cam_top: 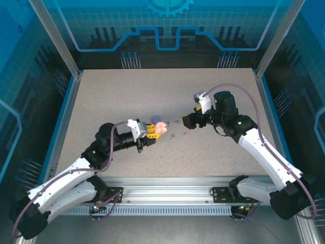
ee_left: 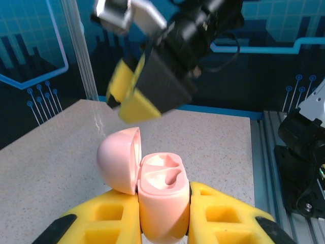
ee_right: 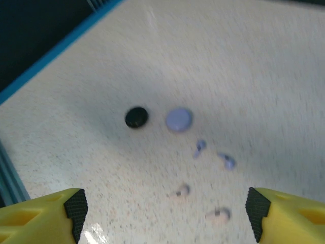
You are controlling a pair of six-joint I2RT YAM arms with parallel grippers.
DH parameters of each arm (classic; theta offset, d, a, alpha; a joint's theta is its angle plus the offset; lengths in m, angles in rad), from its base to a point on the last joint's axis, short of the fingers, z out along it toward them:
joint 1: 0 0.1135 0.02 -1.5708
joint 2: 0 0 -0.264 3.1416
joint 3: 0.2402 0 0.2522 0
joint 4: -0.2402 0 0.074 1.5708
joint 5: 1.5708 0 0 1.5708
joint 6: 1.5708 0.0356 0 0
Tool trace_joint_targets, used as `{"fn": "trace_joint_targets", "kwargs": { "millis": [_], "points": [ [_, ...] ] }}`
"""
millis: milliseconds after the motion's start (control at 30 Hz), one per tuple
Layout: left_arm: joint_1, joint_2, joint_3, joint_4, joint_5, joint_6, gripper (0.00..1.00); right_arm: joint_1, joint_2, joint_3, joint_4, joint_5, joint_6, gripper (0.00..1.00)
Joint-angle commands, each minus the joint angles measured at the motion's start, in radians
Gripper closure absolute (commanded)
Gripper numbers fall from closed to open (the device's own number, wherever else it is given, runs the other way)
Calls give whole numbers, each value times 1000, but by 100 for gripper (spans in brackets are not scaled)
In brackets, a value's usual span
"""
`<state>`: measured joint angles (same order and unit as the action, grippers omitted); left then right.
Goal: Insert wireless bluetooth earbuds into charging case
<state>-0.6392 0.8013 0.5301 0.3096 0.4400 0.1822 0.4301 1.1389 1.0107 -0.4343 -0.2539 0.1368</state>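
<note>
Left gripper (ee_left: 163,206) pinches a pale pink charging case (ee_left: 161,190), its lid (ee_left: 119,160) hinged open to show two moulded wells. Right gripper (ee_right: 162,216) hangs with jaws spread wide above the speckled table (ee_right: 254,76). Below it lie two lilac earbuds (ee_right: 199,147) and two pinkish earbuds (ee_right: 182,191), near a lilac round case (ee_right: 179,120) and a black round case (ee_right: 136,117).

Speckled table (ee_right: 254,76), round cases (ee_right: 179,120), earbuds (ee_right: 199,147)
</note>
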Motion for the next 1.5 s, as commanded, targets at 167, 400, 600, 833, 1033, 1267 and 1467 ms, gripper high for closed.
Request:
{"fn": "trace_joint_targets", "kwargs": {
  "millis": [167,400,600,833,1033,1267,1467],
  "points": [
    [-9,-57,-3,86,-4,-52,95,-10,242,-35,-122,142,274,25],
    [-10,-63,-2,84,-9,-58,95,23,439,22,-120,198,357,29],
    [-9,-63,5,60,-15,-59,95,62,548,80,-129,247,420,35],
    [-11,-66,4,52,-19,-56,95,100,617,105,-112,305,484,41],
    [-11,-70,4,52,-21,-52,95,121,665,138,-125,318,499,46],
    [-11,-84,1,41,-25,-53,95,127,706,152,-126,312,513,49],
    [-11,-90,1,36,-27,-53,94,131,726,162,-115,303,511,52]
  ]
}}
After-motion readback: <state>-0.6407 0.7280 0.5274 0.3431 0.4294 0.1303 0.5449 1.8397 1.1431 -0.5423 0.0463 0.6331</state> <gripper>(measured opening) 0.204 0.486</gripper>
